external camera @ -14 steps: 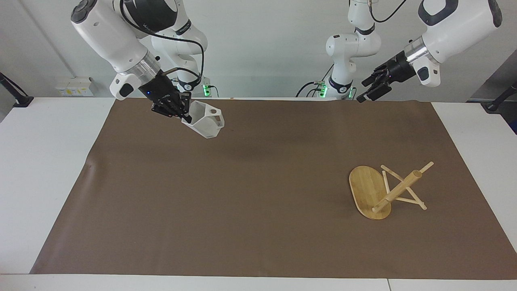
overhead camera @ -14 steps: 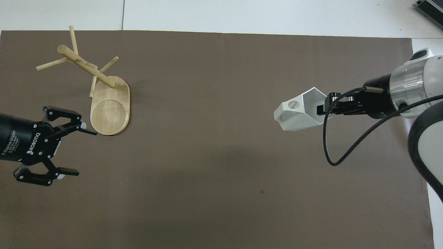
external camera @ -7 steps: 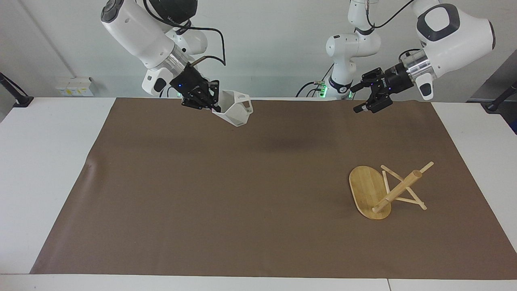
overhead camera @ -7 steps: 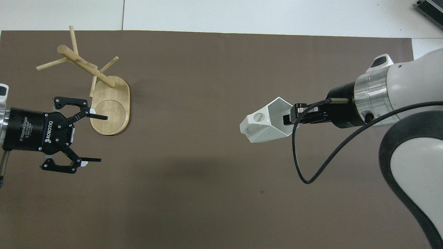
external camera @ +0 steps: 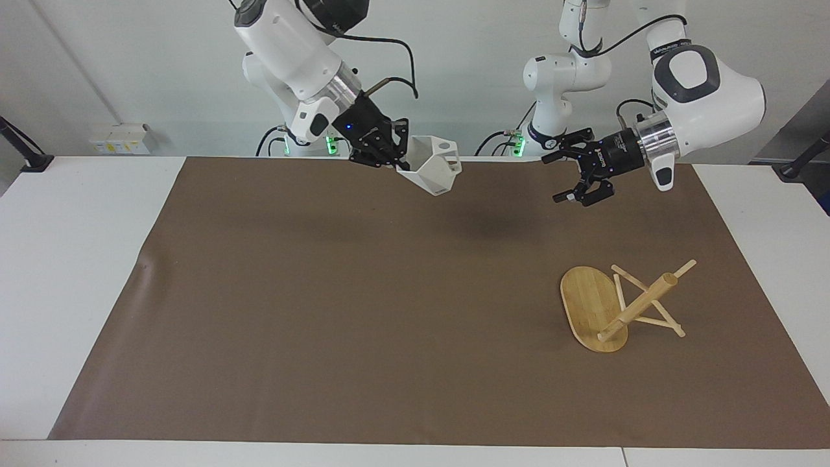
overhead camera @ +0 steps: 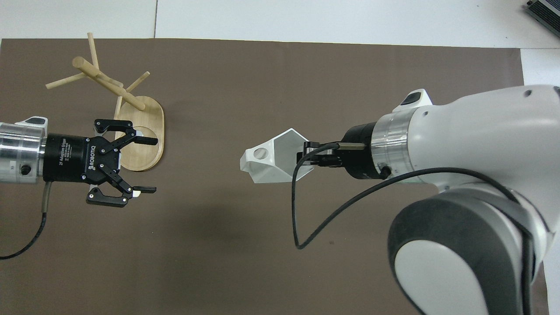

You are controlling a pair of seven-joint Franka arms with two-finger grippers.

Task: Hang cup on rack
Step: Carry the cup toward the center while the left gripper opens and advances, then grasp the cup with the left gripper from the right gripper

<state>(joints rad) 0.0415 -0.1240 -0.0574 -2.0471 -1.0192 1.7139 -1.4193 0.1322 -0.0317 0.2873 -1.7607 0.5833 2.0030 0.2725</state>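
Cup (external camera: pixel 431 170) is up in the air over the bench's (external camera: pixel 78 259) brown mat (external camera: pixel 324 292) — clamped at its rim by the right gripper (external camera: pixel 389 150). Left gripper (external camera: pixel 572 177), fingers spread, hovers near the rack (external camera: pixel 619 305), which stands bare. Picking up is done; hanging remains.

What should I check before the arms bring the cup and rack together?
1. Cup held: ok. The right tool is shut on the cup's rim, cup in the air over the mat.
2. Cup handle free: ok, the handle hole points away from the right tool.
3. Left tool ready: ok. The left tool is open and empty, over the mat near the rack.
4. Rack upright: ok, it stands on its flat base, pegs up in the air.
5. Path between the cup and the rack: ok, only bare mat.
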